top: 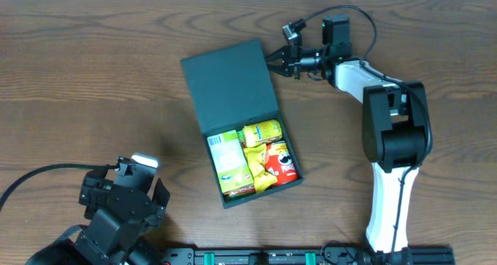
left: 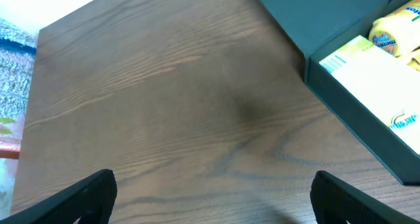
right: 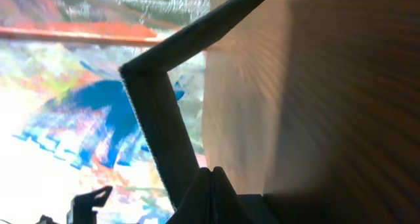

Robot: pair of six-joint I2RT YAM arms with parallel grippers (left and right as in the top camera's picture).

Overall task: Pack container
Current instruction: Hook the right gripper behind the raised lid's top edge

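The container [top: 264, 192], a dark green square box, lies mid-table with its flap lid [top: 231, 85] swung open toward the back. Inside are a light-green carton [top: 226, 158], yellow packets [top: 261, 132] and a red packet [top: 282, 163]. My right gripper [top: 273, 61] is at the lid's right edge. In the right wrist view its fingers [right: 210, 178] are pinched together on the lid's dark edge [right: 154, 119]. My left gripper [top: 136, 189] sits near the front left, away from the box. In the left wrist view it [left: 213, 204] is open and empty over bare wood, with the container's corner [left: 354, 115] at right.
The wooden table [top: 93, 86] extends left and behind the box. The right arm's white links [top: 388, 172] stand right of the box. A cable [top: 46, 172] runs along the front left.
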